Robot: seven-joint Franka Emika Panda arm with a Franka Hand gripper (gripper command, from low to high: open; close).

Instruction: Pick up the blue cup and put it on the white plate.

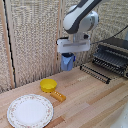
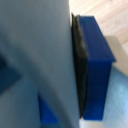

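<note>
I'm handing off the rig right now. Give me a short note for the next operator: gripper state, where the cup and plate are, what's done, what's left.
Gripper: shut on the small blue plastic cup, held in the air above the wooden table.
Large round white plate: on the table at the exterior view's lower left, nothing on it.
Yellow bowl with orange object beside it: between cup and plate.
Done: approach, grasp, lift.
Left: carry over the plate, lower, release.

Exterior view: even, bright, soft light; low resolution, faint shadows on wooden table [image 1: 95,100]. Wrist view: heavily blurred, out of focus, dim bluish cast.
</note>
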